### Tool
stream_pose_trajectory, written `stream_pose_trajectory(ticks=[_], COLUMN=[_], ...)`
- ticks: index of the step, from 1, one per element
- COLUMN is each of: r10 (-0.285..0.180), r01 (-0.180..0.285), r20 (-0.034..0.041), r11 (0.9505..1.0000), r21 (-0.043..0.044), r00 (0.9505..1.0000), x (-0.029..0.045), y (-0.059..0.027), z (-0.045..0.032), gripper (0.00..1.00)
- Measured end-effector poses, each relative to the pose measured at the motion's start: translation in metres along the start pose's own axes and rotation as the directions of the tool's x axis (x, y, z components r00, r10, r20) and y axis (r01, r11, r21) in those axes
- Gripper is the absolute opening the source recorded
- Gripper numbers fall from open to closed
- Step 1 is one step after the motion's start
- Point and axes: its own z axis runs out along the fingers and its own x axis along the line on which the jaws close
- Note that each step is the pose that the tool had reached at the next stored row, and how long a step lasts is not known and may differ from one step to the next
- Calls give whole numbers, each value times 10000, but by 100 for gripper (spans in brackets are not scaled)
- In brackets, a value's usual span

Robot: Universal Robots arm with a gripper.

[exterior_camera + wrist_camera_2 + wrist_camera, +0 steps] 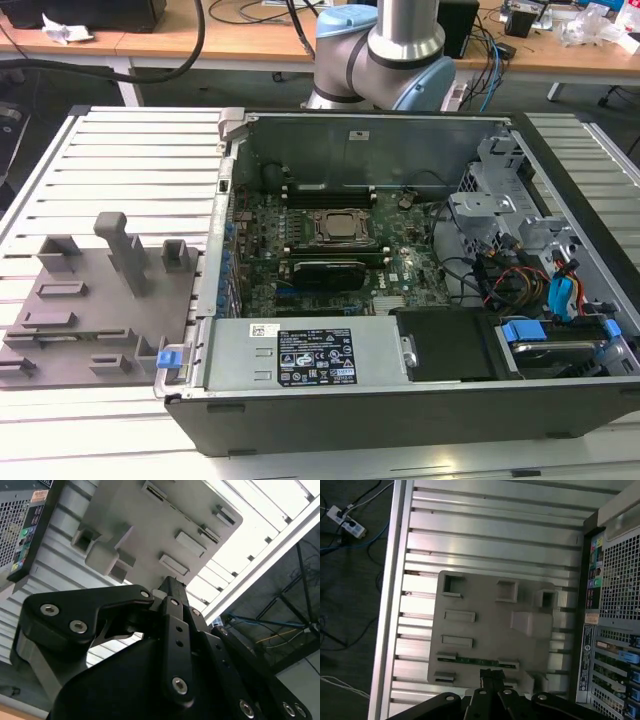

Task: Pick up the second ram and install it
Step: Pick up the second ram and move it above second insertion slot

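Ram [476, 661] in tray [490, 630] beside case [615, 580].

Exterior view overlooks the case [400, 425]; both wrist views share the tray [485, 611] [150, 520].

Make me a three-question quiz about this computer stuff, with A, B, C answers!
1. Where is the green stick lying?
A) on the tray
B) on the floor
C) on a chair

2. What colour is the tray?
A) red
B) grey
C) yellow

3. The computer case is:
A) shut
B) wrapped up
C) open

Answers:
1 A, the first wrist view shows it resting on the tray.
2 B, it looks grey in every view.
3 C, its insides show in the exterior view.
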Motion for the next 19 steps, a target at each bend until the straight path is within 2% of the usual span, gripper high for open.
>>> stream_pose_trajectory(ticks=[3,5,7,12,14,16,18,19], r10=[-496,-979,-1573,-2267,-2673,-2886,-3296,-3541], r01=[496,979,1573,2267,2673,2885,3295,3540], r20=[-12,-23,-34,-48,-55,-58,-65,-69], r11=[9988,9952,9875,9739,9636,9574,9441,9352], r21=[-13,-26,-43,-64,-76,-83,-96,-105], r00=[9988,9952,9875,9739,9636,9574,9441,9352], x=[0,0,0,0,0,0,0,0], y=[0,0,0,0,0,0,0,0], z=[0,0,0,0,0,0,0,0], gripper=[11,11,11,11,11,11,11,11])
